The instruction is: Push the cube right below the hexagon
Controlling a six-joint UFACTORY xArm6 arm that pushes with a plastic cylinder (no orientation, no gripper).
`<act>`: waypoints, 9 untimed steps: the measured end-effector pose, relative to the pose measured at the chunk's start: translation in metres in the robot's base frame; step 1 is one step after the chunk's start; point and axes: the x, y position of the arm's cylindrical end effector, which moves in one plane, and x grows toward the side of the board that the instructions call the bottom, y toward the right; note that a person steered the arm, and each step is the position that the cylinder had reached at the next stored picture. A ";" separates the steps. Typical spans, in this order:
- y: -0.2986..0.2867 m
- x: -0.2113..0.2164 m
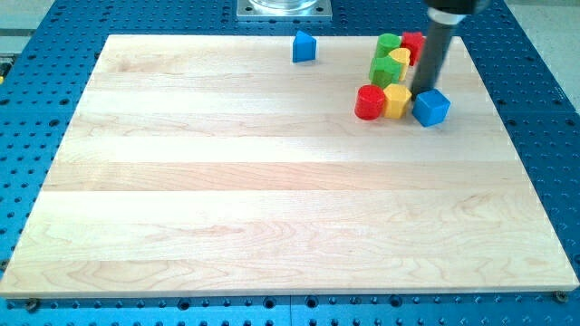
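A blue cube (432, 107) sits at the view's right on the wooden board (272, 181). Left of it, not quite touching, is a yellow hexagon (396, 100), and left of that a red cylinder (369, 102). My tip (422, 90) is just above the blue cube's upper left edge, between the cube and the yellow hexagon. Above this row stand a green block (385, 71), a yellow block (400, 58), a green cylinder (389, 43) and a red block (413, 42), packed close together. The rod hides part of the red block.
A blue block with a pointed top (304, 46) stands alone near the board's top edge, left of the cluster. A blue perforated table (36, 109) surrounds the board. A metal base (284, 8) is at the view's top.
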 end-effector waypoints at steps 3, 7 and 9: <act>0.082 -0.007; 0.051 0.049; -0.040 0.065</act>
